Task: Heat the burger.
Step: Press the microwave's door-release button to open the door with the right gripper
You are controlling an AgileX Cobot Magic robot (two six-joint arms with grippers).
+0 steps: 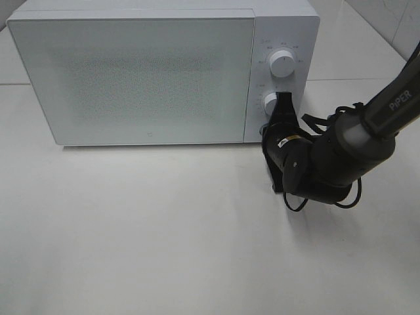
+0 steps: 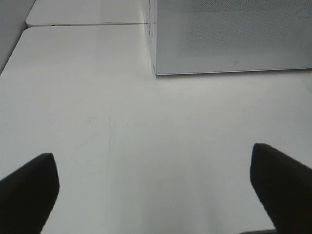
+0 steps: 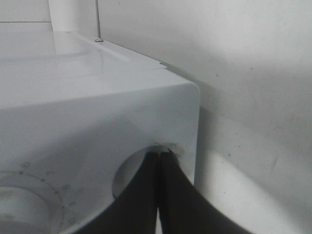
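Since no burger shows in any view, its place can only be judged: most likely behind the closed door (image 1: 131, 72) of the microwave (image 1: 282, 26), out of reach of both arms. A burger would probably be light, soft and easily squashed, with layers apt to slide, so a gentle hold across the sides of the bun would suit. The right end effector (image 1: 283, 100), pressed together and holding nothing, touches the lower knob (image 1: 268, 103). The left end effector (image 2: 156, 190) hangs spread wide over the tabletop (image 2: 122, 97), near the microwave's front corner.
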